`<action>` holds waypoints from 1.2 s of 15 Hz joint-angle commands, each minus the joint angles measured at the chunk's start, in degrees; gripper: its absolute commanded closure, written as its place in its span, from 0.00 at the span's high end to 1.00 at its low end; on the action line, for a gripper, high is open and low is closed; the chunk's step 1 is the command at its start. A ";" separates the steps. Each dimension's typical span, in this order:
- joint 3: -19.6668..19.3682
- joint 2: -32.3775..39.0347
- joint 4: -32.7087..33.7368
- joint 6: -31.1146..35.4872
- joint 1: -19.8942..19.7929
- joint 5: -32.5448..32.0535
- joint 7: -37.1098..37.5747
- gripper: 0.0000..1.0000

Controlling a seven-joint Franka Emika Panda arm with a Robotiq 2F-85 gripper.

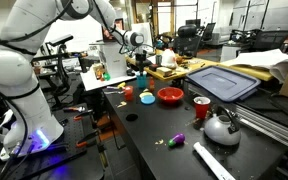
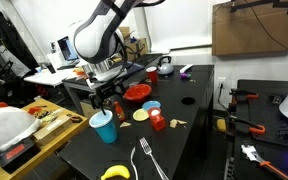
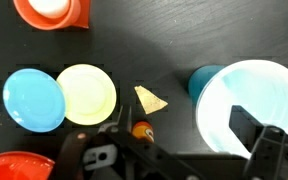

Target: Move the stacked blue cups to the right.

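Note:
The stacked blue cups stand upright near the table's edge as one tall cyan tumbler. They also show in an exterior view. In the wrist view I look down into their wide rim. My gripper is open just above them. Its right finger hangs over the cups' opening and its left finger is over bare table. Both exterior views show the gripper only partly over the cups. Nothing is held.
A low blue dish, a yellow dish, a chip and a small orange bottle lie beside the cups. A red bowl, red cup, kettle, fork and banana share the table.

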 commanded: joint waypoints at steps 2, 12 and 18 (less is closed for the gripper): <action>-0.31 1.07 1.07 0.19 0.84 1.23 1.60 0.74; 0.68 -0.69 -1.11 1.95 1.74 1.76 0.95 0.02; 2.11 -5.24 -4.72 2.49 2.94 1.94 -0.20 0.01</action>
